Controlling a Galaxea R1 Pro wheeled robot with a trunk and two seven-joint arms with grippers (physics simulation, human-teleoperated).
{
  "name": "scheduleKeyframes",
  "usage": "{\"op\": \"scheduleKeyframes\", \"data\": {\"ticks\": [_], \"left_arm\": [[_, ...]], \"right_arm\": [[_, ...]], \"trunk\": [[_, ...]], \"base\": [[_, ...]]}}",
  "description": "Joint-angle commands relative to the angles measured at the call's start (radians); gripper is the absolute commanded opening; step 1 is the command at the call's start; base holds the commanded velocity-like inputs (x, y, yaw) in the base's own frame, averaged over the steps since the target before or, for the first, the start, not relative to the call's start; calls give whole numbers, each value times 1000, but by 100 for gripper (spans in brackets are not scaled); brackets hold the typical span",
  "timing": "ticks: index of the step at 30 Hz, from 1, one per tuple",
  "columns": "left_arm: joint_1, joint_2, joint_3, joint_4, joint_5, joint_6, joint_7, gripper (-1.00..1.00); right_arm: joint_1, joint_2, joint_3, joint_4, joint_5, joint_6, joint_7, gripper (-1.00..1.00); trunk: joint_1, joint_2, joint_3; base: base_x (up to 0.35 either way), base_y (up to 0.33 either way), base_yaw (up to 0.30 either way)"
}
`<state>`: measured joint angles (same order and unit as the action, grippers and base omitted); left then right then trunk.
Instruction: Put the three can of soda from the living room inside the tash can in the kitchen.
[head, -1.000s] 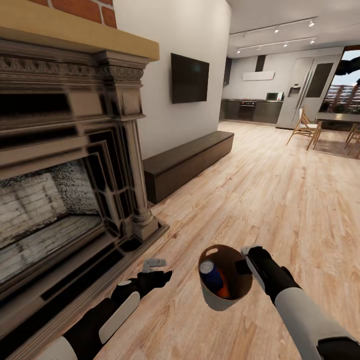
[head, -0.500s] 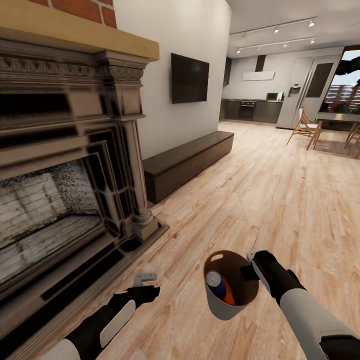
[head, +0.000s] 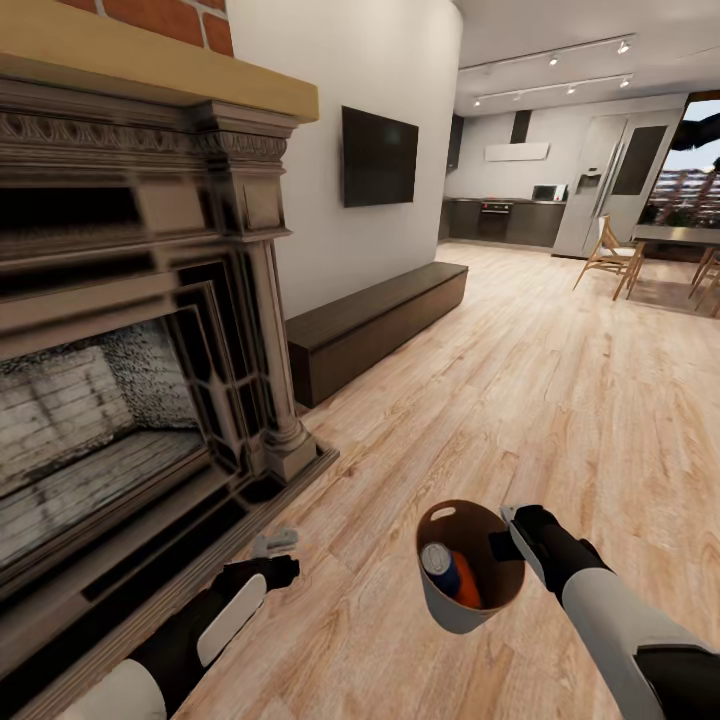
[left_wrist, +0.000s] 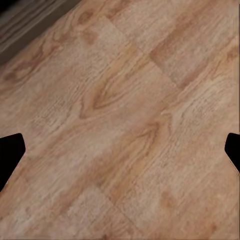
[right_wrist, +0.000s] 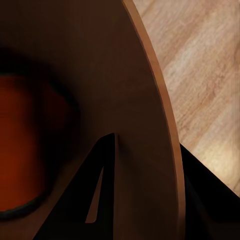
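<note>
Beside the fireplace (head: 150, 330), right end effector (head: 512, 535) gripping trash can (head: 445, 605).

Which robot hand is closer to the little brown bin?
Right. The right gripper is clamped on the trash can rim; the left gripper hangs open over the floor, off to the side.

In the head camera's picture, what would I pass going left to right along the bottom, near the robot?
Fireplace → left gripper → blue can → orange can, both inside the trash can → right gripper, clamped on the bin's rim.
</note>
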<state>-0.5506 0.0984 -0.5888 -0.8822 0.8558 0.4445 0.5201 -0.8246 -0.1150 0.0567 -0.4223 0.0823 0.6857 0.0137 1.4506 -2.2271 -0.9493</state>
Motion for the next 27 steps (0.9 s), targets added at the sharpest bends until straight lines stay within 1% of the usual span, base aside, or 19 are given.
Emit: {"op": "scheduleKeyframes", "data": {"ticks": [1,3,6,8,9,12,16,23,27], "left_arm": [[-15,0,7,-17,1,34,12,100],[-33,-2,12,-35,0,73,27,100],[-60,-7,16,-46,1,106,36,100],[-72,-12,17,-50,2,123,39,100],[-77,-18,17,-51,2,130,40,100],[-82,-35,17,-52,-2,138,43,100],[-84,-47,17,-48,-6,142,44,100],[-83,-52,17,-42,-8,143,46,100],[-83,-52,16,-41,-8,143,47,100]], "right_arm": [[-2,0,-1,2,-5,-2,4,-100],[-3,0,-1,3,-5,-4,3,-100],[-3,0,-1,5,-4,-14,2,-100],[-4,-1,-2,12,-4,-44,2,-100],[-4,-3,-2,22,-4,-63,2,-100],[-4,-12,-2,41,-5,-83,2,-100],[-4,-19,-2,69,-8,-95,2,-100],[-4,-20,-4,96,-11,-93,0,-100],[-4,-27,-4,126,-13,-90,-1,-100]], "trunk": [[0,0,0],[0,0,0],[0,0,0],[0,0,0],[0,0,0],[0,0,0],[0,0,0],[0,0,0],[0,0,0]], "base": [[0,0,0],[0,0,0],[0,0,0],[0,0,0],[0,0,0],[0,0,0],[0,0,0],[0,0,0],[0,0,0]]}}
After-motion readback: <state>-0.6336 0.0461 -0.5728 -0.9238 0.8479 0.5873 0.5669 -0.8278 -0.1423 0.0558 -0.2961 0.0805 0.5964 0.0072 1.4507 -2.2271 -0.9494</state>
